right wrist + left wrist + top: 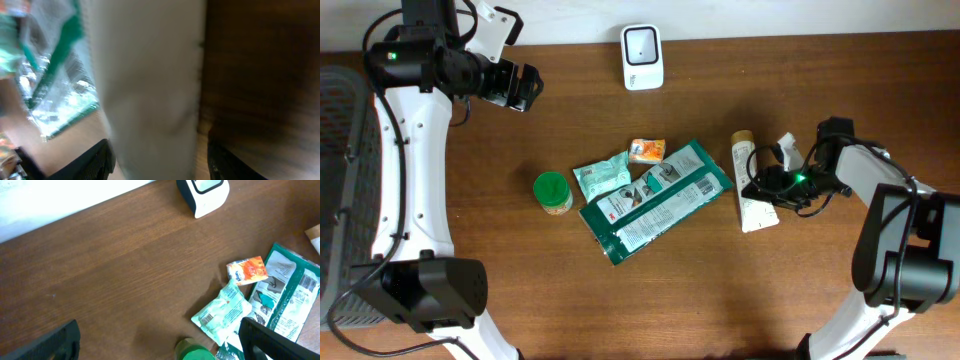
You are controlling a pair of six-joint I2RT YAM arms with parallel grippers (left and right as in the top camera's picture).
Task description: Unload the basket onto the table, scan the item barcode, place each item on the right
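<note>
At the right gripper (761, 187): jaws straddled the white tube (758, 215); whether they clamped it could not be told.
Risk: a half-set grip could let the smooth tube slip on lifting.
Left gripper (528, 88): wide, empty.
Tabletop (720, 300): dark wood; scanner (642, 57) farther off, by a pale wall (50, 200).

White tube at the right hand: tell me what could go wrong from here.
1. The right hand straddles the white tube, but the blurred wrist view does not show a firm grip. The tube may slip or roll on lifting.
2. The green packet lies close beside the tube, so a sideways drag could shove it.
3. No barcode shows on the tube, and the scanner stands well away. The tube may arrive facing the wrong way.
</note>
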